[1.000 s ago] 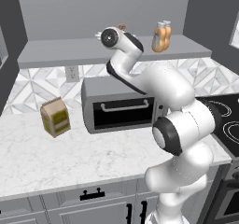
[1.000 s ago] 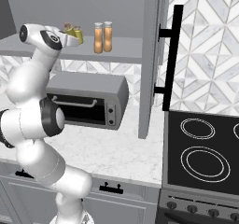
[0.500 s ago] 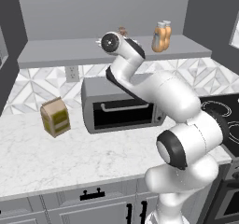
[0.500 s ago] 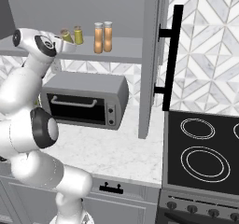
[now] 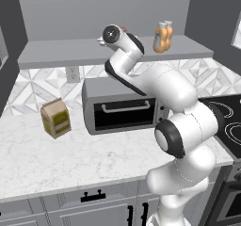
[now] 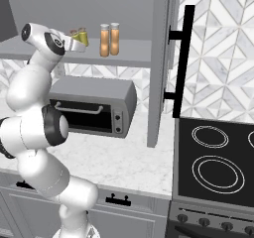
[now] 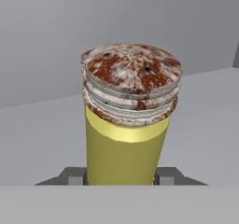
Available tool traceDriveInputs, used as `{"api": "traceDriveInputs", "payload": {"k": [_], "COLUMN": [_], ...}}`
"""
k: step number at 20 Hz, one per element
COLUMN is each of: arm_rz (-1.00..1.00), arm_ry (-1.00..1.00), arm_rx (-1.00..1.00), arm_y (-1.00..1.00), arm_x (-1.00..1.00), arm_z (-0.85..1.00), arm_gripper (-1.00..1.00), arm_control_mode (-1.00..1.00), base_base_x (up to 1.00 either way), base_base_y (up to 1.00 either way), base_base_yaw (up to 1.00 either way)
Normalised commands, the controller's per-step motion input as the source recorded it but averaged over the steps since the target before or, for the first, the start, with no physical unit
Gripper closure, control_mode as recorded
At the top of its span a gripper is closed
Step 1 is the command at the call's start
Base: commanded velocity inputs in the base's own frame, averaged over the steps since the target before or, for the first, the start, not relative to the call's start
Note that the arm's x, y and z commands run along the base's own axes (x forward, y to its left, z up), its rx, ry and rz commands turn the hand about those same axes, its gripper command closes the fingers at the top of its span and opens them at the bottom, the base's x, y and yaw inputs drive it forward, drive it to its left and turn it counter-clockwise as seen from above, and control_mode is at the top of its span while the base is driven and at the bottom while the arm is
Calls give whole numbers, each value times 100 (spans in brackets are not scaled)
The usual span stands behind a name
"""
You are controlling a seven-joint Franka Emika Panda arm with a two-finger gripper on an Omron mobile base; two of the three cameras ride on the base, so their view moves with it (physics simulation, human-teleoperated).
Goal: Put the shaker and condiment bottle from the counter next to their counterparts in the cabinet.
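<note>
The shaker (image 7: 123,148), yellow-green with a brown speckled cap, stands upright between my gripper (image 7: 121,177) fingers, whose grey pads (image 7: 74,176) press its sides. The gripper is up on the cabinet (image 6: 129,58) shelf. In the right base view two shakers (image 6: 79,35) sit close together at the gripper (image 6: 75,42); I cannot tell which one is held. Two orange condiment bottles (image 6: 109,39) stand side by side just right of them, also seen as bottles (image 5: 163,36) in the left base view. The counter (image 5: 70,159) lies below.
A grey toaster oven (image 5: 123,106) sits on the counter under the shelf. A tan box (image 5: 56,118) stands to its left. A black stovetop (image 6: 218,157) is at the right, past a dark cabinet wall (image 6: 161,63).
The arm's elbow and forearm have swung over while the hand stayed at the shelf. The shaker remains between the fingers, beside its twin.
</note>
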Motion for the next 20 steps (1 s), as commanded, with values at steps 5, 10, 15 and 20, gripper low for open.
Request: {"api": "traceDriveInputs", "payload": {"k": [5, 10, 15, 20], "arm_rz": [0, 0, 0, -1], "arm_ry": [0, 0, 0, 0], "arm_rx": [0, 0, 0, 0], "arm_y": [7, 0, 0, 0], "arm_x": [-3, -1, 0, -17], "arm_z": [-6, 0, 0, 0], "arm_gripper": [-100, -100, -100, -100], "arm_control_mode": [-100, -100, -100, -100], "base_base_x": [0, 0, 0, 0], "base_base_y": [0, 0, 0, 0], "base_base_yaw": [0, 0, 0, 0]}}
